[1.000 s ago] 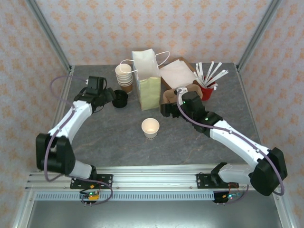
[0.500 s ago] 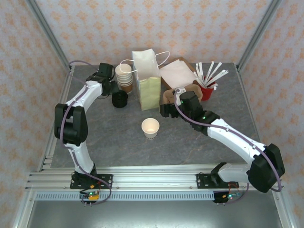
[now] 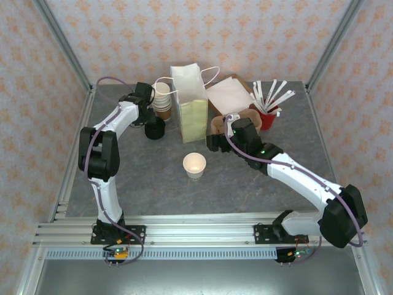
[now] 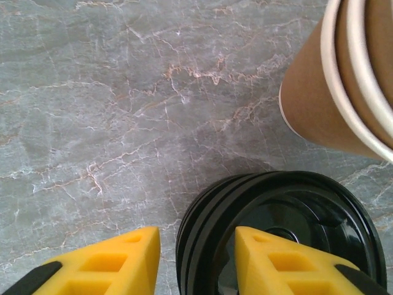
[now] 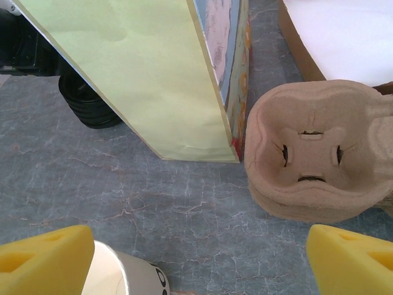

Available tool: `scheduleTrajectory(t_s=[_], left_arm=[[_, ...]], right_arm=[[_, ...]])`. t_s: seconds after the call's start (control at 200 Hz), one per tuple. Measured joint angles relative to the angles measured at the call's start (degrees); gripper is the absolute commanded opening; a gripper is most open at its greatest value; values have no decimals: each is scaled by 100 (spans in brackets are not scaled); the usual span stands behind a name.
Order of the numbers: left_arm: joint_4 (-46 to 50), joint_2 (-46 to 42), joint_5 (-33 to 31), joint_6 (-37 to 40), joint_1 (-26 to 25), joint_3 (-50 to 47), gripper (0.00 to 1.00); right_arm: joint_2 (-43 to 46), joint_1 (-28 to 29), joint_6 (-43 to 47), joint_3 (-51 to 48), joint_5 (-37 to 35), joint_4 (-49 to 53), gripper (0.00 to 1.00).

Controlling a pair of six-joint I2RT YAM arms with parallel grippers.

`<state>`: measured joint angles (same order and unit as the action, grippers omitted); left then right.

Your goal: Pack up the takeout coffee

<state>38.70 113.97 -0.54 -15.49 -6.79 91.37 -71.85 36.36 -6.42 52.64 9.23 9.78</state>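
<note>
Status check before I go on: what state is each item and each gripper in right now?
Paper bag: upright, top open.
Single cream cup: upright, no lid.
Black lid stack: loose lids nested, none on a cup.
Cup stack: nested, lidless.
Left gripper: open, straddling the lid stack's rim.
Right gripper: open, holding nothing.

From above and behind the arm bases, the top external camera takes in the whole table (image 3: 153,178). The left wrist camera looks down, close over the black lid stack (image 4: 288,227). The right wrist camera, set low, sees that stack at its upper left, beside the paper bag (image 5: 141,74).
</note>
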Motion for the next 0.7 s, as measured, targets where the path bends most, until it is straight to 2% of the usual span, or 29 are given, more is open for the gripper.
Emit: scheduleTrajectory(t_s=[0.275, 0.701], left_arm=[[125, 44, -22, 72, -35, 96, 25], [216, 63, -39, 107, -37, 160, 21]], right_arm=[[-11, 0, 0, 0, -4, 0, 90], [-11, 0, -2, 0, -42, 0, 90]])
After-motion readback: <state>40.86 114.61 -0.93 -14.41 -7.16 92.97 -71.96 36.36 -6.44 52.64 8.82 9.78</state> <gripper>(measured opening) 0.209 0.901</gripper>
